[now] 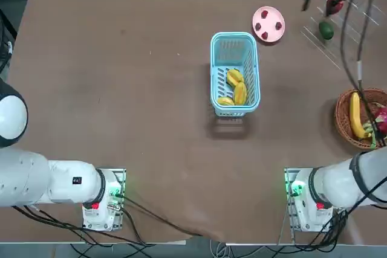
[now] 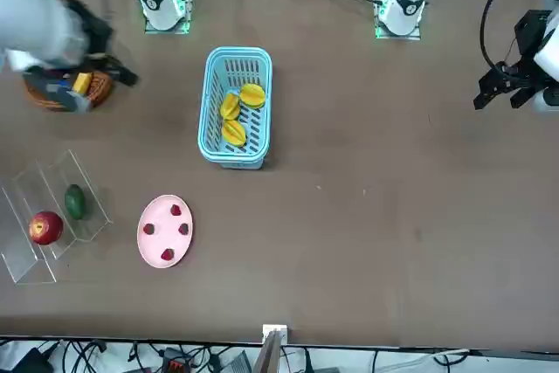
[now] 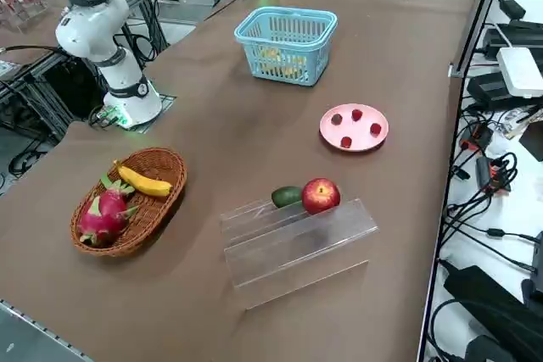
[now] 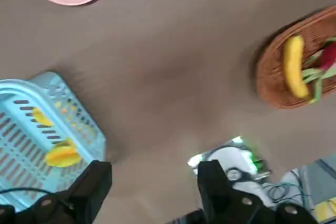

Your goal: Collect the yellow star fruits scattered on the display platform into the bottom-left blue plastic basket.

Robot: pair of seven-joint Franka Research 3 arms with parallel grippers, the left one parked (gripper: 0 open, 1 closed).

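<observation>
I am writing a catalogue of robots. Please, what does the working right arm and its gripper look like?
The right arm is glossy white with rounded segments, a green light on its base and black cables beside it. The right gripper has two black, blocky fingers.

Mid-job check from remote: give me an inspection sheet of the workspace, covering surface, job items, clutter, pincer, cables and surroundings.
Surface: brown table.
Job's things: three yellow star fruits lie inside the blue plastic basket; the display platform carries only a red fruit and a green fruit.
Clutter: pink plate with small red pieces; wicker basket holding a banana and a pink fruit.
Pincer: right pincer open, empty, raised above the table beside the blue basket.
Cables: bundles along the table edges and at the arm bases.
Surroundings: equipment and wiring beyond the table.
</observation>
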